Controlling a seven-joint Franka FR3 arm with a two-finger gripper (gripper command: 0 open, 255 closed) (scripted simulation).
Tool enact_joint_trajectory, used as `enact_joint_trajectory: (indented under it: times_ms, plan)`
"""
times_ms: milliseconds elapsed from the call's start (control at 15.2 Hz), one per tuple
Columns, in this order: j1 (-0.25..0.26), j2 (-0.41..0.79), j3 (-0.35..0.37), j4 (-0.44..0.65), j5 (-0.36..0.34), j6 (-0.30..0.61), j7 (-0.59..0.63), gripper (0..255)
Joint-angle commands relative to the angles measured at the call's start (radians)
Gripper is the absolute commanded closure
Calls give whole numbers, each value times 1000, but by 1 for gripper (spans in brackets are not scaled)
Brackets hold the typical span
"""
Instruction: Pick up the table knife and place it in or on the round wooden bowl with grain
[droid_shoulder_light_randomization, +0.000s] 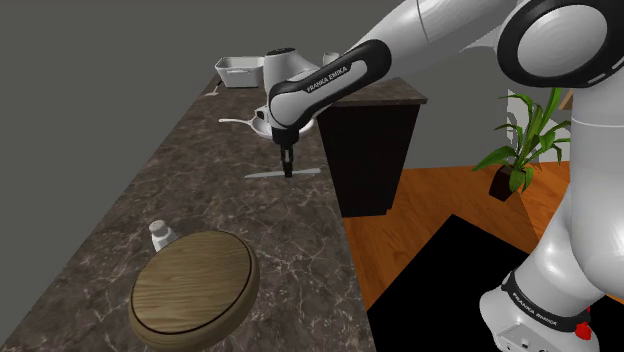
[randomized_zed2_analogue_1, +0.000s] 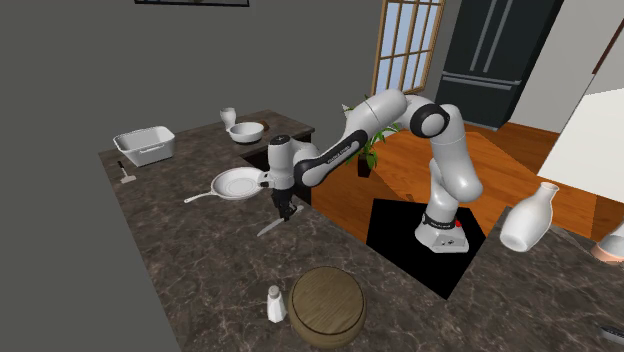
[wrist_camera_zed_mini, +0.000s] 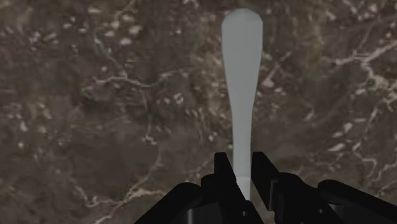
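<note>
Jaws open around the table knife near one end, flat on the countertop.

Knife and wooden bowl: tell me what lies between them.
Between knife and bowl, only bare marbled counter in the shoulder view; the white shaker stands aside.

Between the table knife and the wooden bowl the dark marbled surface lies bare, an open lane. A small white shaker stands just beside the bowl's rim. A white pan sits near the knife's far side, with a white bin beyond it.
</note>
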Motion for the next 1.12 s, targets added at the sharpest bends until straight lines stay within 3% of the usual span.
enact_joint_trajectory:
  times_ms: [0,330,1056]
  plan:
    - [-1,2,-1,0,-1,1,0,255]
    - [-1,2,-1,-1,-1,1,0,255]
    - [-2,-56,1,67,5,-123,-6,255]
